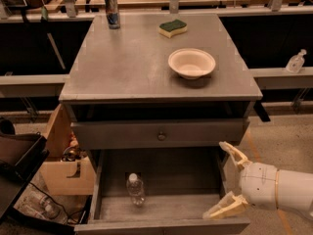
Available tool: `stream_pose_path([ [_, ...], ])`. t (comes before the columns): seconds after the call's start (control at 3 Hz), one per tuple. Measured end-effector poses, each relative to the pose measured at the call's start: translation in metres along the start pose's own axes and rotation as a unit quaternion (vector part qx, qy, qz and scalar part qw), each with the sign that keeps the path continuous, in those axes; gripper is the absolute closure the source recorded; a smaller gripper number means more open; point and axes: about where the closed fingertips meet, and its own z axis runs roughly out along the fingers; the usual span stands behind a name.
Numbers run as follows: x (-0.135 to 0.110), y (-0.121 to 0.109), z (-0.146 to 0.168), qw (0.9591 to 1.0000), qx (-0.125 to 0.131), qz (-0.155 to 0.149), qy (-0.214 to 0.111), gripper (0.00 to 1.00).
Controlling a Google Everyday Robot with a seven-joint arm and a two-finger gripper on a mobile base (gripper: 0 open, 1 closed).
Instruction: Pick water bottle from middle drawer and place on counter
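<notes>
The water bottle [135, 190], clear with a white cap, stands on the plank floor of the open middle drawer [176, 209], left of centre. My gripper [229, 180] is open at the drawer's right side, its two cream fingers [234, 154] spread wide over the right wall. It is well to the right of the bottle and holds nothing. The grey counter [132, 58] is above.
On the counter stand a dark drink can [112, 10] at the back left, a green-yellow sponge [172, 28] and a cream bowl [191, 63]. A shallower drawer with a round knob [161, 136] is above. A cardboard box [66, 173] sits left; a pump bottle [296, 61] right.
</notes>
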Motion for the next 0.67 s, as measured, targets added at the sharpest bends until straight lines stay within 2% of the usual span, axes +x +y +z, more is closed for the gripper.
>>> stream_pose_path([
  [0.33, 0.000, 0.000, 0.000, 1.0000, 0.000, 0.000, 0.000, 0.00],
  [0.67, 0.017, -0.003, 0.021, 0.9999, -0.002, 0.012, 0.002, 0.00],
])
